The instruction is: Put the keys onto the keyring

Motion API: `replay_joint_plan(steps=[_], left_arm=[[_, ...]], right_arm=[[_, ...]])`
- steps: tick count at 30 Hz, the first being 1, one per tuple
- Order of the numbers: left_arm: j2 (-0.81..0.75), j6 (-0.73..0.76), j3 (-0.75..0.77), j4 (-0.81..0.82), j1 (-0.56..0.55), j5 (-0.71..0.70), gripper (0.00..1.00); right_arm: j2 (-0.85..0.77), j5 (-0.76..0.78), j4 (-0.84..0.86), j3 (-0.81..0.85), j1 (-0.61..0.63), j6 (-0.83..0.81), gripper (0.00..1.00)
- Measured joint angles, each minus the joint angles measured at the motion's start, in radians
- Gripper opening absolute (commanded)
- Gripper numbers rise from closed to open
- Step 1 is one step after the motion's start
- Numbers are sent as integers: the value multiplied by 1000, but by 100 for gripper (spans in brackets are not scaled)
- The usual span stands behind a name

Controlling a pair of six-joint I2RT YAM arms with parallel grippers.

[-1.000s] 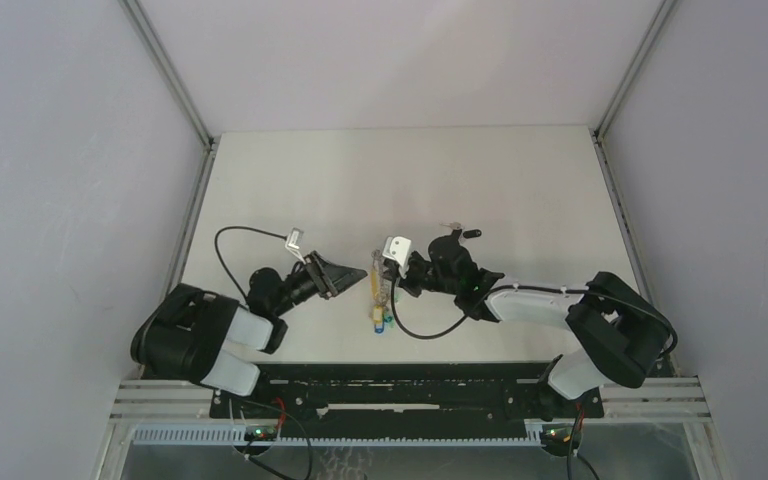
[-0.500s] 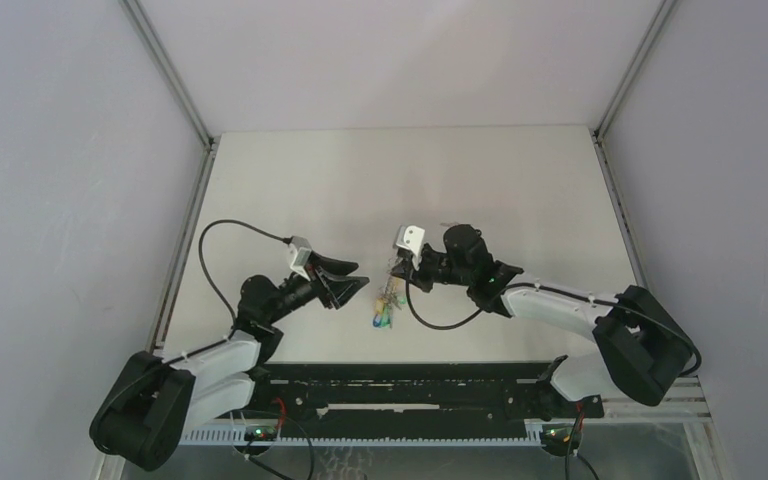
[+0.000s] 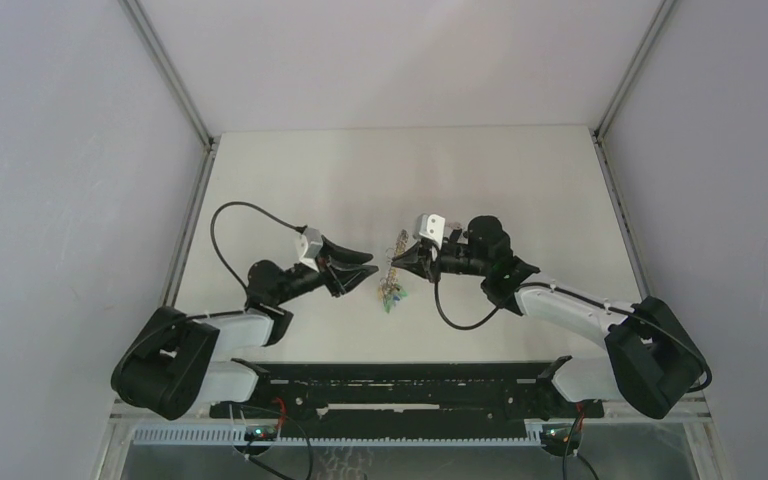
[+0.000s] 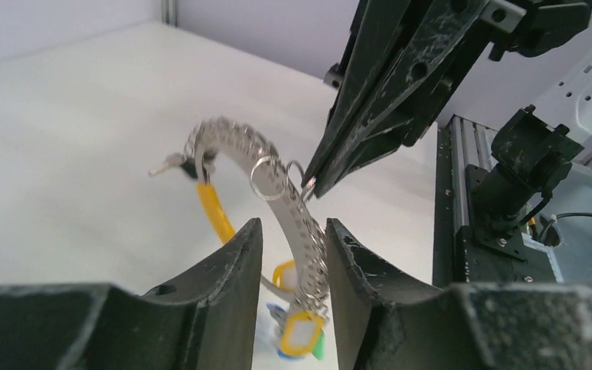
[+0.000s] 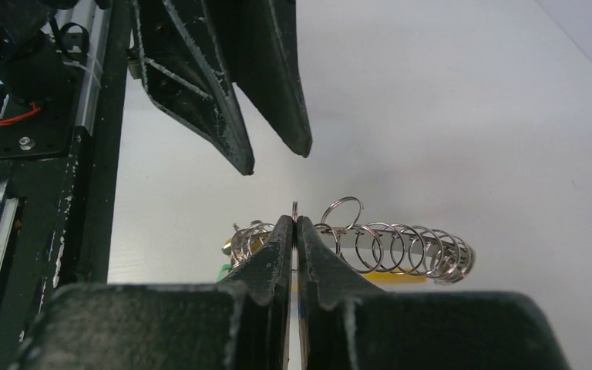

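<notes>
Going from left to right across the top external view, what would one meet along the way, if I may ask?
left arm's base → left gripper → keyring → right wrist camera → right arm's base

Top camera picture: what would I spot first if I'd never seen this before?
The right gripper and the left gripper are nose to nose over the middle of the table. The right one pinches a shiny coiled keyring, with the coloured keys dangling below it. The left one is open, with its fingertips short of the coil.
</notes>
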Motion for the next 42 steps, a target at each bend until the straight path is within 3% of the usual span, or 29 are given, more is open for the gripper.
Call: replay_joint_plan(steps=[18, 42], left_arm=[[22, 229, 40, 45, -26, 159, 33], [54, 239, 66, 51, -89, 166, 23]], right_arm=[[0, -171, 67, -5, -19, 12, 0], [2, -223, 113, -5, -19, 32, 0]])
